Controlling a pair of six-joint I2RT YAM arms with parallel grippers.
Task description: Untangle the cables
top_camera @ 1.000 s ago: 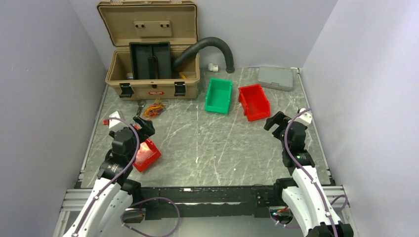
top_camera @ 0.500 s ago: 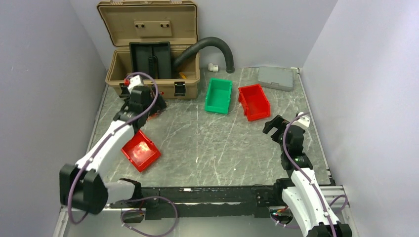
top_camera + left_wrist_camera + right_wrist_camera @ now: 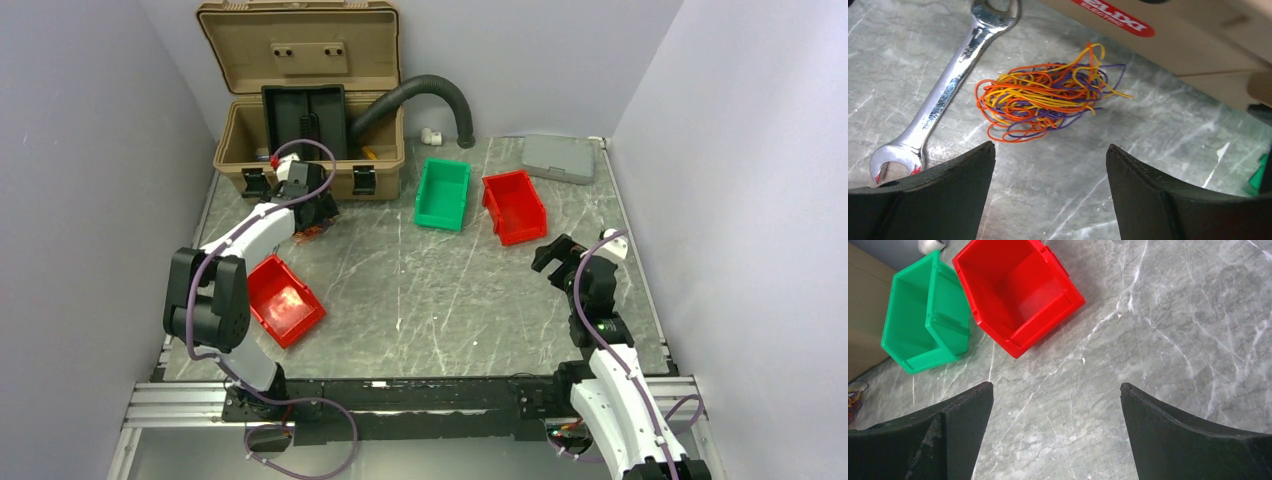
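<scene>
Bright, even light here, soft shadows only; the worktop [image 3: 450,300] shows faint sheen, left wrist view softens toward two o'clock.

Left arm [image 3: 240,235]: white shell links, black joints, a thin purple cable looping alongside.
Right arm [image 3: 612,375]: same white links, black joints, purple cable.
Left gripper [image 3: 1050,147]: two broad matte-black fingers [image 3: 948,190] with rounded edges.
Right gripper [image 3: 1057,386]: matching matte-black fingers [image 3: 1188,440].

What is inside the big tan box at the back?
A black tray stands in the tan box, and the black hose runs in beside it. Whatever lies under the tray is hidden.
</scene>
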